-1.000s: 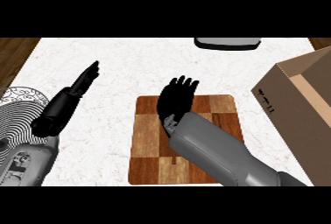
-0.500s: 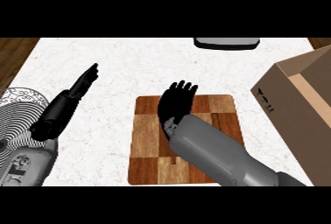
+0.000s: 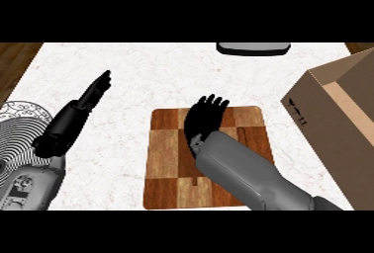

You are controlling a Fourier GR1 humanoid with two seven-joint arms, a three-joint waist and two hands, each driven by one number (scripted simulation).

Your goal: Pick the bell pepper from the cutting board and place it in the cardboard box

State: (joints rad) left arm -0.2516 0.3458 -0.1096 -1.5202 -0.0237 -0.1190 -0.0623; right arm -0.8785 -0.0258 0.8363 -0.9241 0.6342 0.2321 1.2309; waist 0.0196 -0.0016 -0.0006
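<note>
Cardboard box [image 3: 330,129] at right edge, near cutting board [image 3: 168,150] under right hand [image 3: 202,120].

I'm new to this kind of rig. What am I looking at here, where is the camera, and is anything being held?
This is a humanoid robot at a kitchen counter. The camera sits at its head and looks steeply down, so only its grey forearms and black hands show. The right hand is over a wooden cutting board. The left hand rests open at the left and holds nothing. A cardboard box stands at the right, a patterned plate lies at the left edge, and a dark grey object sits at the far edge. No bell pepper shows. It may be hidden under the right hand, so I cannot tell whether it is held.
</note>
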